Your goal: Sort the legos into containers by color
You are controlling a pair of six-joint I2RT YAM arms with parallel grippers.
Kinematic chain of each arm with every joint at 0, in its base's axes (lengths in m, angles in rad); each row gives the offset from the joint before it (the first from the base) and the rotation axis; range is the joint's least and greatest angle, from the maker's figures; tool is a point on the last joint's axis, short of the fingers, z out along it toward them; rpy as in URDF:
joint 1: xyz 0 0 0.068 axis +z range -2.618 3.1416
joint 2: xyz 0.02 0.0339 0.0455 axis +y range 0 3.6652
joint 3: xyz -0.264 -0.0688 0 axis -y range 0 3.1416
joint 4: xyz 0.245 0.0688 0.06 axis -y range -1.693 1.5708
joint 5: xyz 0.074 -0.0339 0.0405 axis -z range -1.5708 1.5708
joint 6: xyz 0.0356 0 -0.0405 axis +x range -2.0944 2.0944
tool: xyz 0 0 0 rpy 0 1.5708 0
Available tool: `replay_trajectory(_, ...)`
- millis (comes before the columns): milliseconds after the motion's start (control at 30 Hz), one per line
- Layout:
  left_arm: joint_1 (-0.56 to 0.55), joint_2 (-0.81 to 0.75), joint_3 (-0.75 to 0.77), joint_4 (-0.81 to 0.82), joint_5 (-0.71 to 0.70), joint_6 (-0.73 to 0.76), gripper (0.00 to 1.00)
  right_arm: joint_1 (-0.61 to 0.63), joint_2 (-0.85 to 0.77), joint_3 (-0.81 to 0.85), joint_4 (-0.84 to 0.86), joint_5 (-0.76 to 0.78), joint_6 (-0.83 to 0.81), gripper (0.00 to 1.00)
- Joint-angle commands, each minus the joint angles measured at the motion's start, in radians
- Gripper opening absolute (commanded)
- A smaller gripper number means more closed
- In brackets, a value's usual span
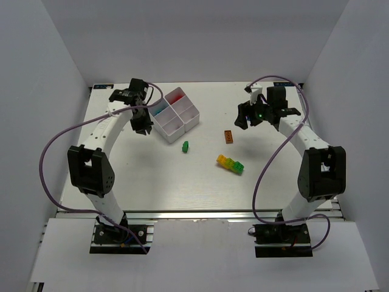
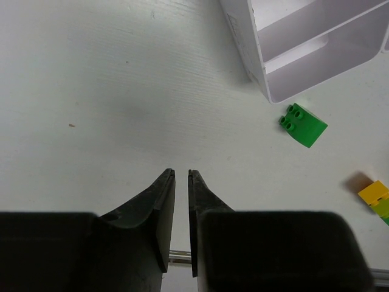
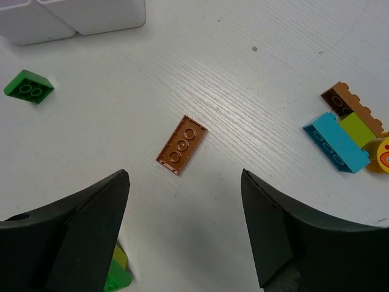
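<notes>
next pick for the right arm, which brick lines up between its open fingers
The flat orange plastic plate, centred before the right gripper; the green brick and blue brick lie off sideways.

bench point(image 1: 121, 176) | white four-compartment tray point(image 1: 172, 126) just left of centre, red bricks point(image 1: 175, 96) and blue bricks point(image 1: 161, 111) inside | left claw point(image 1: 143, 129) just beside tray | green brick point(image 1: 185, 146), orange plate point(image 1: 228, 136), yellow-green stack point(image 1: 230, 163) loose mid-bench | right claw point(image 1: 242, 120) near orange plate
</notes>
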Motion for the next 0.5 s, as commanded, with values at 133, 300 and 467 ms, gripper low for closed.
replay_trajectory(133,-0.013,0.026,0.069,-0.03,-0.021,0.022,0.27,-0.025,0.015,0.073,-0.032,-0.099,-0.058,0.81)
replay_trajectory(300,-0.013,0.018,0.078,-0.03,-0.021,0.019,0.29,-0.041,0.032,0.102,-0.042,-0.113,-0.143,0.86)
replay_trajectory(467,-0.011,-0.03,0.069,-0.004,-0.002,0.001,0.38,-0.064,0.171,0.255,-0.15,-0.021,-0.305,0.89)
